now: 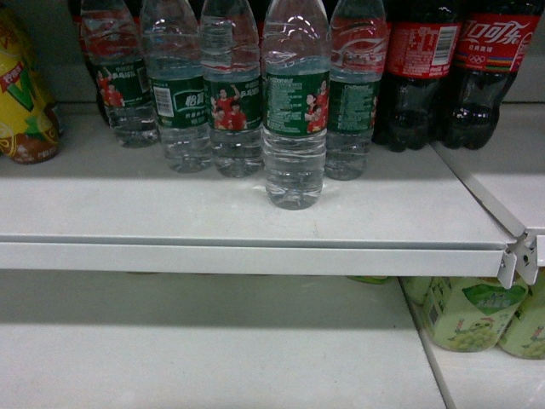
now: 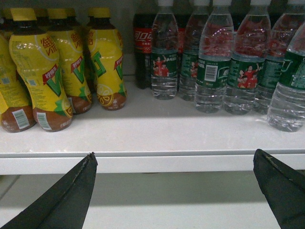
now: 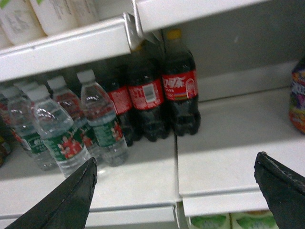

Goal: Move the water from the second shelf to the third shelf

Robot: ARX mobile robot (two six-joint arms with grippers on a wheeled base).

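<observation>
Several clear ribbed water bottles with dark green labels stand in a cluster on a white shelf (image 1: 255,256). One water bottle (image 1: 295,111) stands forward of the others, nearest the shelf's front edge. It is at the far right in the left wrist view (image 2: 289,86) and at the left in the right wrist view (image 3: 59,133). My left gripper (image 2: 174,157) is open and holds nothing, level with the shelf's front lip. My right gripper (image 3: 175,160) is open too, in front of the seam between two shelf boards, to the right of the water. Neither gripper shows in the head view.
Dark cola bottles (image 1: 451,77) stand right of the water and yellow drink bottles (image 1: 25,94) to its left. Below is a bare white shelf (image 1: 213,349), with green-labelled bottles (image 1: 468,315) on the adjoining board. Another shelf (image 3: 66,47) hangs overhead.
</observation>
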